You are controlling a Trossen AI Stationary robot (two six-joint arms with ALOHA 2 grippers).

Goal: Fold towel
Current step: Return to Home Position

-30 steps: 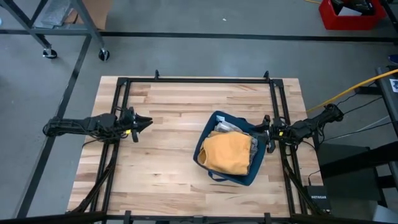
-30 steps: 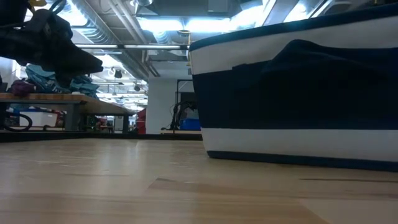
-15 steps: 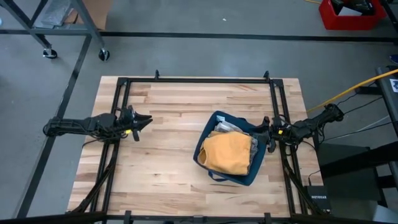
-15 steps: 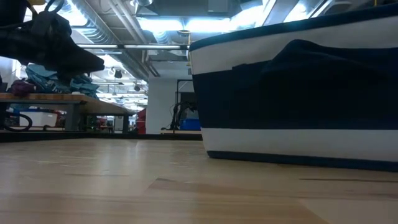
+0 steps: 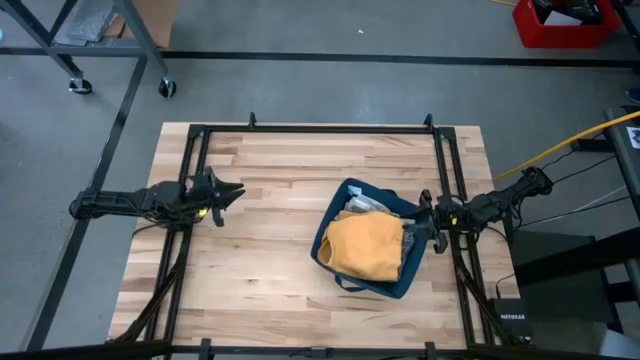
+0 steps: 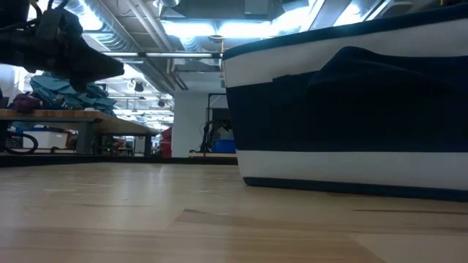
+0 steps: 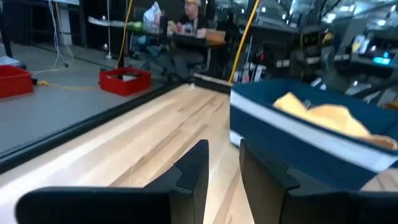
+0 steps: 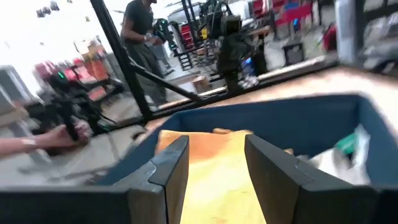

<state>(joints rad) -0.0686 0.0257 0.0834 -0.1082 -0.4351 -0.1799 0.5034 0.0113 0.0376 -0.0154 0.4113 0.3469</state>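
Both empty, fingers (image 7: 193,173) apart: left gripper (image 5: 238,190) slightly higher than before, right gripper (image 5: 419,215) beside blue bin (image 5: 380,287).

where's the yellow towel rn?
High view: the yellow towel lies inside the blue bin on the table's right half, a grey cloth beside it, with the open right gripper at the bin's right rim.

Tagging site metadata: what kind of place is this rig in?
Probably an industrial lab or workshop: exposed ceiling ducts overhead, a cluttered workbench in the background, and a bare concrete floor with a red crate.
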